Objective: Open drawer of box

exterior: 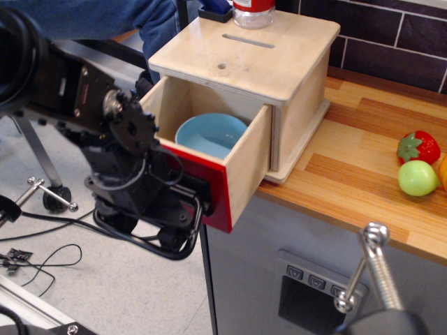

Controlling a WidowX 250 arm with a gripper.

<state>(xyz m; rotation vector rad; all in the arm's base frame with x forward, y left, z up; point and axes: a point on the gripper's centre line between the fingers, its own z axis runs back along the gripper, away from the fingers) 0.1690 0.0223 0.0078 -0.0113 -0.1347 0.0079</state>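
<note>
The pale plywood box (279, 63) stands on the wooden counter, with a slot and a small round hole in its top. Its drawer (237, 171) stands pulled far out to the lower left, past the counter edge, with its red front panel (213, 188) facing my arm. A light blue bowl (209, 135) lies inside it. My gripper (164, 227) is black and wide open at the black loop handle (150, 244) at the drawer front. The fingers are partly hidden by the wrist.
A clear jar with a red label (253, 12) and a blue object (215, 10) stand on the box top. A toy strawberry (418, 147) and green fruit (418, 177) lie at the counter's right. A grey cabinet panel with buttons (307, 286) is below. A metal rod (374, 269) rises at bottom right.
</note>
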